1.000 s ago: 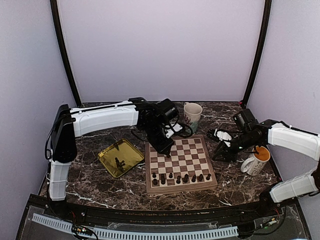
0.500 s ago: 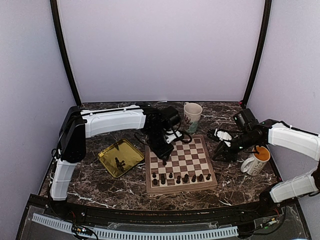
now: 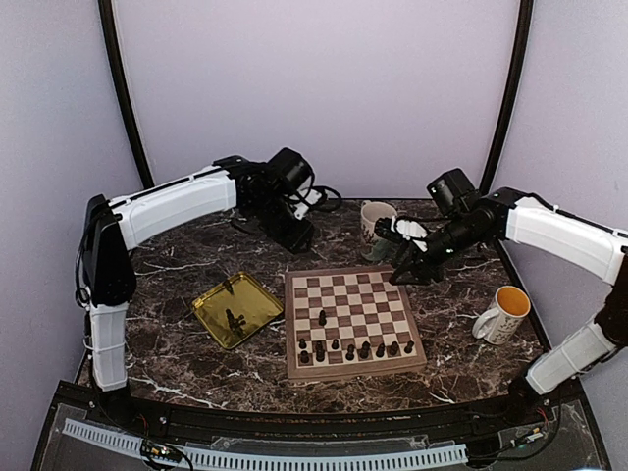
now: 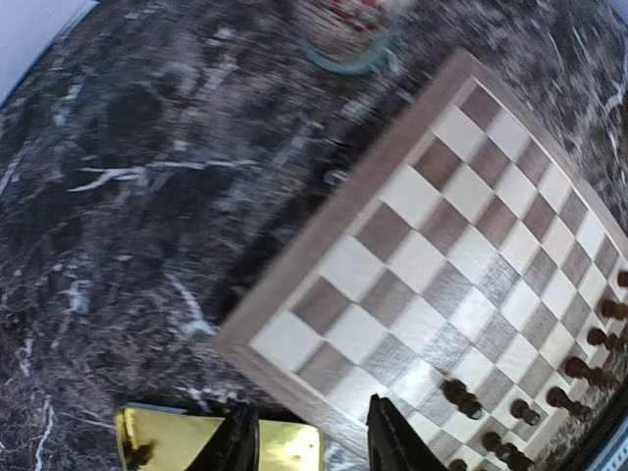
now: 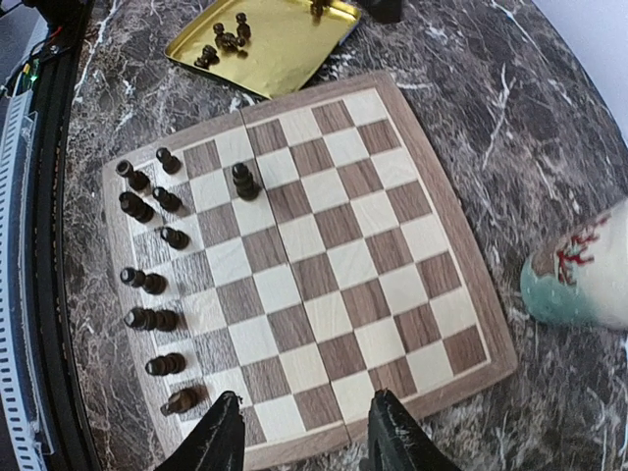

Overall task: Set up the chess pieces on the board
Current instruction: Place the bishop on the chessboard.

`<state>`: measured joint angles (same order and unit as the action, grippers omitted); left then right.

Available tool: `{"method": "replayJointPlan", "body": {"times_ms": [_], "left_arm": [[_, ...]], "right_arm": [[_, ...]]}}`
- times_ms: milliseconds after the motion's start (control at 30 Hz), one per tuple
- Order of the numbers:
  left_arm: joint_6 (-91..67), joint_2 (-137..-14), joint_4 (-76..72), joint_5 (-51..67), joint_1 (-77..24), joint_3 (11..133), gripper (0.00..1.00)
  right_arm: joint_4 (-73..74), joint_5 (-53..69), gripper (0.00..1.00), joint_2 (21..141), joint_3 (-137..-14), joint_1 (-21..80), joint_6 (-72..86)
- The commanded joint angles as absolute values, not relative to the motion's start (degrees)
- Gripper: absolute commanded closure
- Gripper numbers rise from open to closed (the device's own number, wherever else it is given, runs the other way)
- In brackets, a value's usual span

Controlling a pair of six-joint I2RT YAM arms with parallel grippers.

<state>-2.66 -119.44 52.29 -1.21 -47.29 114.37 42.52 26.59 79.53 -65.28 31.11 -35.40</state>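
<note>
**Item 1, left gripper (image 4: pixel 314 449).** We record its two fingers (image 4: pixel 240 444) parted by a moderate gap, with nothing between them. It hangs raised above the dark marble table (image 3: pixel 196 368), beyond the far left corner of the board (image 3: pixel 355 370), touching nothing. In its wrist view the board lies ahead of the fingers and apart from them. A corner of the gold tray (image 3: pixel 253 297) shows beside the left finger.

**Item 2, right gripper (image 5: pixel 306 437).** We record its fingers partly open and empty. It hovers over the far right corner of the board, just in front of the patterned mug (image 3: pixel 378 224). In its wrist view the chequered squares fill the space ahead of the fingers, and one end of the row of pieces shows close to one finger. The top view puts the gripper at the far edge and that row at the near edge, so we list them as apart.

**Item 3, chess pieces (image 5: pixel 147 285).** We count a row of dark figures standing along the near edge of the board. A lone piece (image 3: pixel 322 318) stands further in, left of centre. Several more sit in the tray, which rests on the table just left of the board.

**Item 4, white mug (image 3: pixel 502 314).** Its inside is orange, and it stands on the table right of the board.
</note>
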Motion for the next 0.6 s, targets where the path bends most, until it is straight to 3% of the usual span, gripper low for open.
{"method": "replayJointPlan", "body": {"times_ms": [0,333,567], "left_arm": [[-4.45,-110.69,43.03,-5.71,-40.27,106.55,0.6],[-6.4,-98.12,25.18,-7.22,-32.64,86.64,0.61],[-6.39,-93.8,22.75,-8.47,-32.23,83.03,0.59]], "right_arm": [[45.52,25.77,0.57,85.6,-72.57,35.23,-35.41],[46.41,24.21,0.57,101.94,-82.94,43.96,-32.8],[47.03,20.7,0.57,110.22,-88.93,47.75,-31.64]]}}
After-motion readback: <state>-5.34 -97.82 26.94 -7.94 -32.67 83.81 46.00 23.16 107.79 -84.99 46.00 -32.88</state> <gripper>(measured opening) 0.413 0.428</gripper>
